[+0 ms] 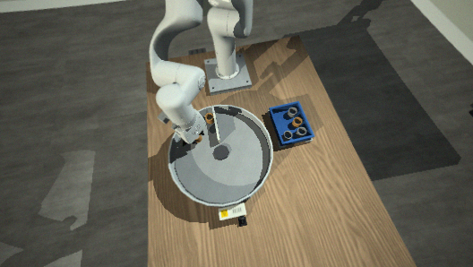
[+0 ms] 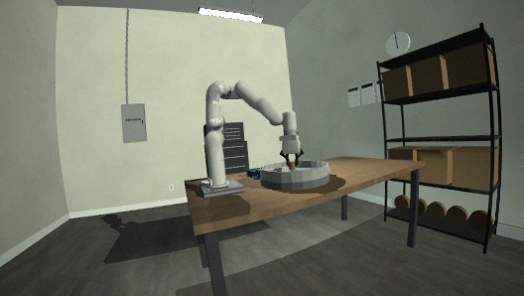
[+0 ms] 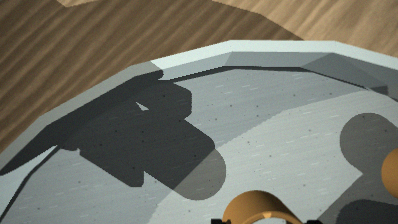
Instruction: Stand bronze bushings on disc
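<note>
My gripper is shut on a bronze bushing, held upright low over the left part of the turntable's disc. Its lower end is hidden, so I cannot tell whether it touches the disc. Another bronze bushing stands on the disc nearby, left of a thin pale divider. The dark hub is bare. The blue crate holds one bronze bushing and steel bushings.
A raised rim rings the disc. The thin divider stands between the hub and the rim, close to the standing bushing. A labelled plate and a small black part lie in front of the turntable on the wooden table.
</note>
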`<action>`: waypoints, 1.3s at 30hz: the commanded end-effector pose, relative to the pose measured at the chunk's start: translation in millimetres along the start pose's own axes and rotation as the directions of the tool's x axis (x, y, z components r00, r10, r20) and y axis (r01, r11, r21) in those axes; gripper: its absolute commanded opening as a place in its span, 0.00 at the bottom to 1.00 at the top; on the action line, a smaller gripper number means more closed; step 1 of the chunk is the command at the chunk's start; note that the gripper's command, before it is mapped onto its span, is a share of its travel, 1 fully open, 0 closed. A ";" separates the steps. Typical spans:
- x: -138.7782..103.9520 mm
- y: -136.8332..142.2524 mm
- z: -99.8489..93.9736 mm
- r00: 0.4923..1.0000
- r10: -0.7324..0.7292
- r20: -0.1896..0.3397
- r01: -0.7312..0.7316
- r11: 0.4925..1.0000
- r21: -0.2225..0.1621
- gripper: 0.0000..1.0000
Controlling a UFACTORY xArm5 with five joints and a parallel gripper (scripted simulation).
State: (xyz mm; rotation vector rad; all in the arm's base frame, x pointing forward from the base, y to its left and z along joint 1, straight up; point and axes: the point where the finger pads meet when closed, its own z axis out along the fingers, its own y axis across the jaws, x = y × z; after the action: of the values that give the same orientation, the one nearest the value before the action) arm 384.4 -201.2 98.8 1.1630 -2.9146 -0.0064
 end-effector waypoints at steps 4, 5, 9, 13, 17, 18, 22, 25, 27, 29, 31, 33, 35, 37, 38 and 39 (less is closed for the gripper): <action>-0.4 -1.4 7.2 1.000 0.000 0.001 0.000 1.000 0.004 0.00; -0.4 -1.4 9.0 1.000 0.000 0.001 0.000 1.000 0.004 0.00; -0.4 -1.4 16.1 1.000 0.000 0.001 0.000 1.000 0.004 0.00; -0.4 -1.4 22.3 1.000 0.000 0.001 0.000 1.000 0.004 0.00; -0.4 -1.4 26.8 1.000 0.000 0.001 0.000 1.000 0.004 0.00; -0.4 -1.4 27.7 1.000 0.000 0.001 0.000 1.000 0.004 0.00; -0.4 -1.4 28.9 1.000 0.000 0.001 0.000 1.000 0.004 0.00; -0.4 -1.4 30.0 1.000 0.000 0.001 0.000 1.000 0.004 0.00; -0.4 -1.4 30.2 1.000 0.000 0.001 0.000 1.000 0.004 0.00; -0.4 -1.4 30.2 1.000 0.000 0.001 0.000 1.000 0.004 0.00; -0.4 -1.4 30.2 1.000 0.000 0.001 0.000 1.000 0.004 0.00; -0.4 -1.4 30.2 1.000 0.000 0.001 0.000 1.000 0.004 0.00; -0.4 -1.4 30.2 1.000 0.000 0.001 0.000 1.000 0.004 0.00; -0.4 -1.4 30.2 1.000 0.000 0.001 0.000 1.000 0.004 0.00; -0.4 -1.4 30.2 1.000 0.000 0.001 0.000 1.000 0.004 0.00; -0.4 -1.4 30.2 1.000 0.000 0.001 0.000 1.000 0.004 0.00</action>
State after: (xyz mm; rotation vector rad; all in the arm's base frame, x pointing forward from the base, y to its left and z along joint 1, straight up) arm 384.3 -201.3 67.3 1.1631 -2.9148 -0.0061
